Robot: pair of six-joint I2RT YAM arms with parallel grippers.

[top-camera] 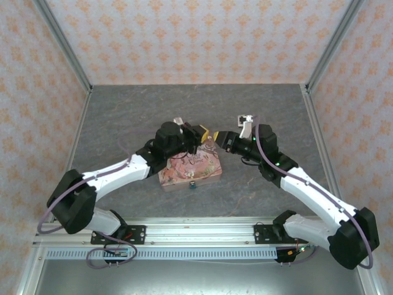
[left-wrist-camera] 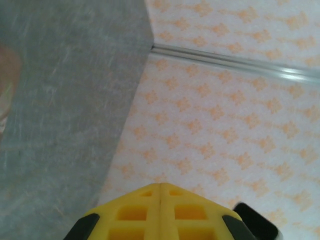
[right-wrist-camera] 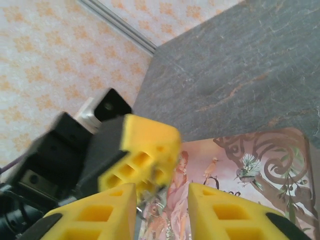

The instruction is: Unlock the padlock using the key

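Note:
The tiny dark blue-teal padlock [top-camera: 192, 184] hangs at the latch on the front of the pink illustrated tin [top-camera: 184, 172]. Above the tin's far right corner the two grippers meet tip to tip. My left gripper [top-camera: 206, 133] is shut, its yellow fingers [left-wrist-camera: 160, 210] pressed together. In the right wrist view a small blurred metal piece, the key [right-wrist-camera: 150, 197], hangs from its tips. My right gripper [right-wrist-camera: 162, 200] is open, its jaws on either side of the key and not touching it, with the tin [right-wrist-camera: 250, 165] below.
The grey table [top-camera: 123, 117] is walled on three sides by patterned panels with metal posts at the back corners. Both arms reach inward from the near rail, their elbows out to the left and right.

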